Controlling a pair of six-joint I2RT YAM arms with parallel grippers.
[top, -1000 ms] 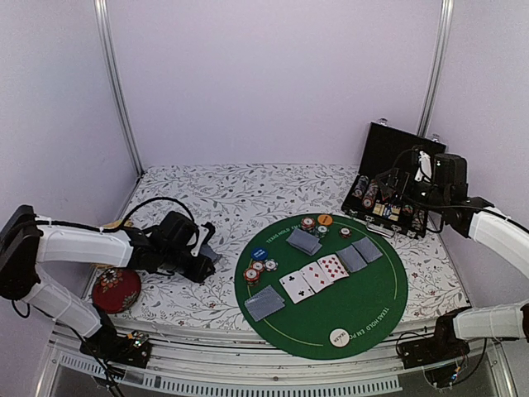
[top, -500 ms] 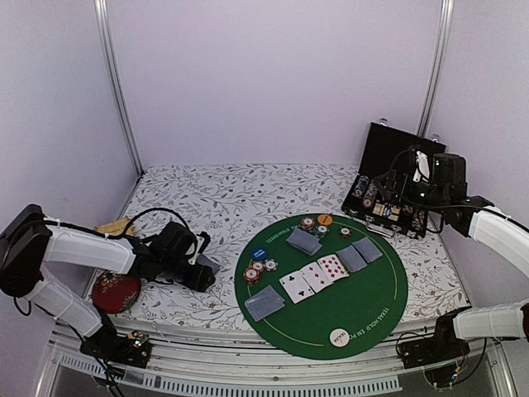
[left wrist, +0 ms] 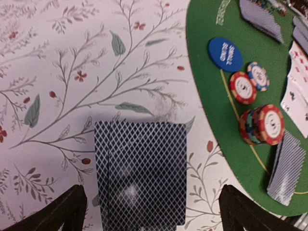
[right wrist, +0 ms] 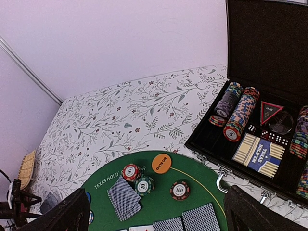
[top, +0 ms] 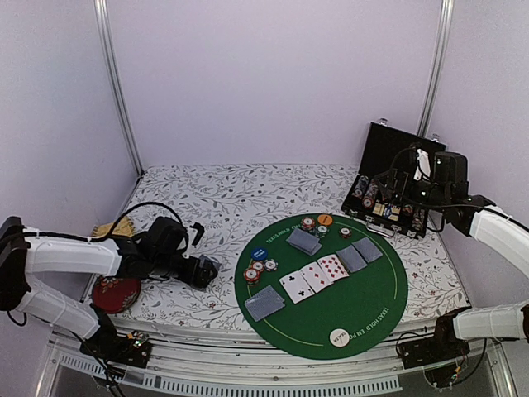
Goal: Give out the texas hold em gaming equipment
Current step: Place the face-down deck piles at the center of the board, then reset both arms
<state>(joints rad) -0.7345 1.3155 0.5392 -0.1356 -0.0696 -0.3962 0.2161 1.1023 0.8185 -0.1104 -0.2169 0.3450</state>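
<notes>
A deck of playing cards [left wrist: 140, 174] with diamond-pattern backs lies flat on the floral cloth, just left of the green mat [top: 368, 302]. My left gripper [left wrist: 153, 216] is open above the deck, its fingers wide on either side and not touching it. On the mat sit a blue button disc [left wrist: 225, 52], red-white chips [left wrist: 263, 124], an orange disc [right wrist: 161, 163], a white disc [top: 338, 337], three face-up cards [top: 314, 275] and face-down card pairs [top: 264, 303]. My right gripper [right wrist: 159, 216] hangs open high over the mat's far side, holding nothing.
An open black case [top: 398, 149] with rows of chips and a boxed deck stands at the back right. A red round cushion [top: 114, 291] and a straw basket [top: 111, 227] lie at the left edge beside my left arm.
My left gripper has opened and let go of the deck, which now rests on the cloth. The left arm has barely moved. The right arm has not moved.
</notes>
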